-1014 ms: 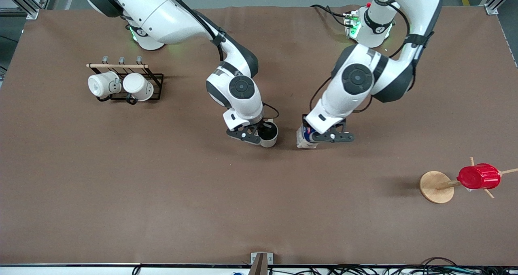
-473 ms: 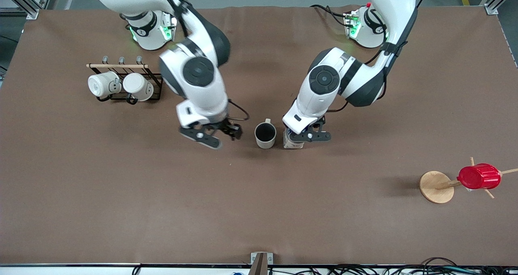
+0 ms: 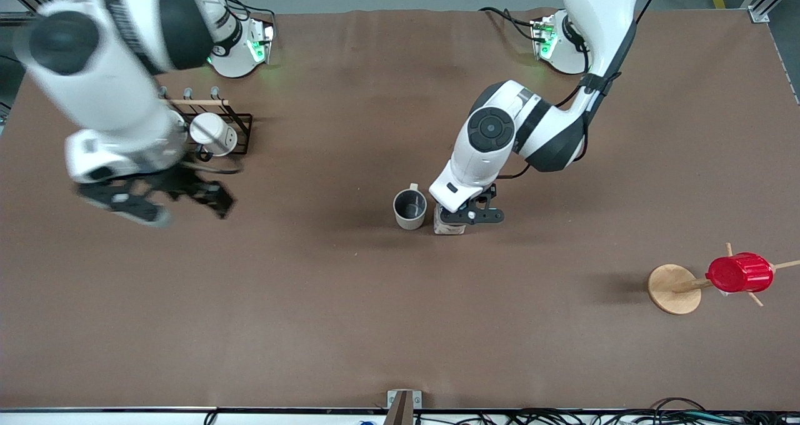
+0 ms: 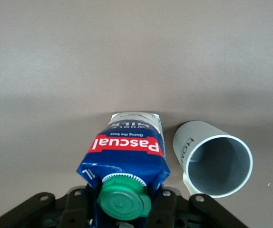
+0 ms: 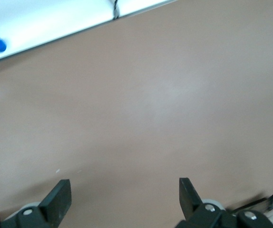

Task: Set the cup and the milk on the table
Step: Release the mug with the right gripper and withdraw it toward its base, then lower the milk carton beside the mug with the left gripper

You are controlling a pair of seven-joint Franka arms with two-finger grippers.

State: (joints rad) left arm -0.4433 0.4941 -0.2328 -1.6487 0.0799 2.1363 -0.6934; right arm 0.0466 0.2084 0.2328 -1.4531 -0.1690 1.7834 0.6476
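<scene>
The beige cup (image 3: 410,209) stands upright and free on the brown table (image 3: 400,319), its dark inside showing; it also shows in the left wrist view (image 4: 212,159). The milk (image 3: 449,227) is upright right beside it, toward the left arm's end, base at the tabletop. My left gripper (image 3: 467,215) is shut on the milk's blue top (image 4: 127,152), one finger either side of the green cap (image 4: 123,202). My right gripper (image 3: 169,197) is open and empty, up in the air next to the mug rack; its wrist view (image 5: 122,197) shows mostly bare table.
A black wire rack (image 3: 240,131) with a whiter mug (image 3: 212,134) stands toward the right arm's end, partly hidden by the right arm. A wooden stand (image 3: 674,289) carrying a red ribbed cup (image 3: 739,273) is toward the left arm's end.
My right gripper let go of the cup, opened and swung away toward the right arm's end. My left gripper moved the milk close beside the cup.
</scene>
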